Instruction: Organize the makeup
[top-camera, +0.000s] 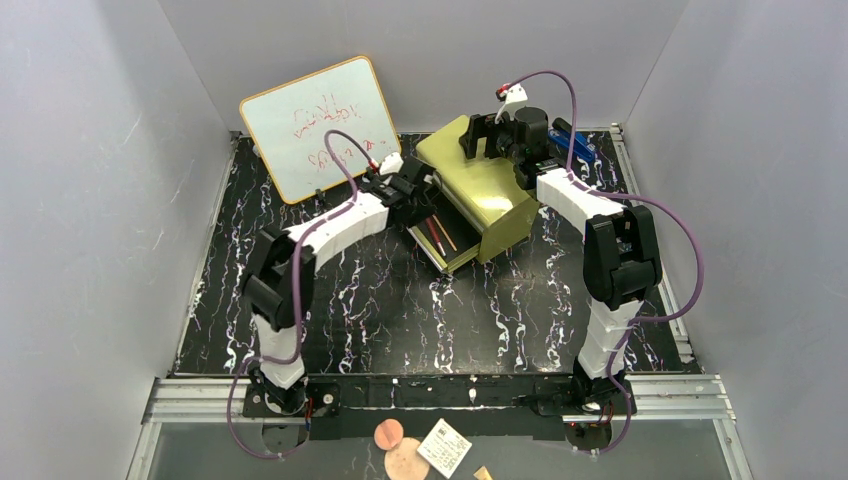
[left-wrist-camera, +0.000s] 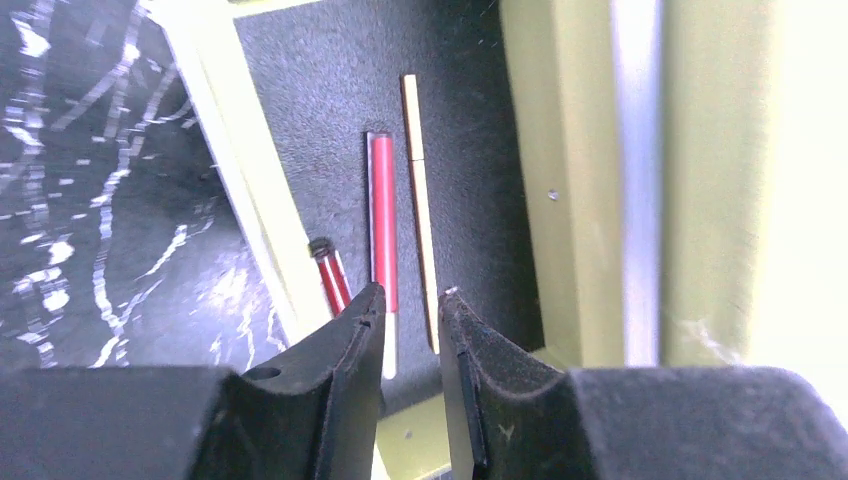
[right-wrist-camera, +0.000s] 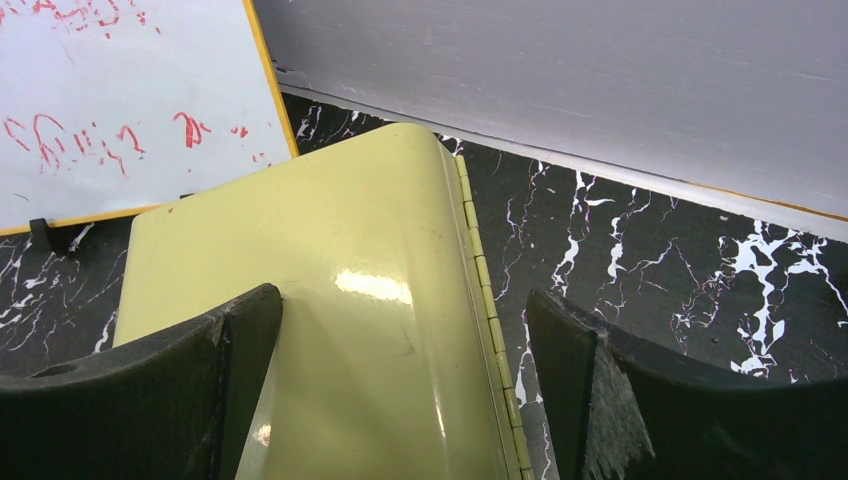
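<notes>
The olive-yellow drawer chest (top-camera: 485, 190) has its bottom drawer (top-camera: 447, 248) pulled out. In the drawer lie a dark-red pencil (left-wrist-camera: 382, 215) and a tan pencil (left-wrist-camera: 419, 200). A second dark-red pencil (left-wrist-camera: 331, 278) lies against the drawer's left wall. The pencils (top-camera: 437, 235) also show in the top view. My left gripper (left-wrist-camera: 411, 292) hovers over the drawer, its jaws a little apart and empty; it also shows in the top view (top-camera: 428, 203). My right gripper (right-wrist-camera: 405, 300) is wide open over the chest's lid (right-wrist-camera: 330, 260), one finger beyond the hinge. The palette, pink case and white box are out of view.
A whiteboard (top-camera: 320, 125) with red writing leans at the back left, close to the chest. Blue objects (top-camera: 575, 140) lie behind the right arm near the back wall. Small round pads and a white card (top-camera: 445, 447) sit below the table's front rail.
</notes>
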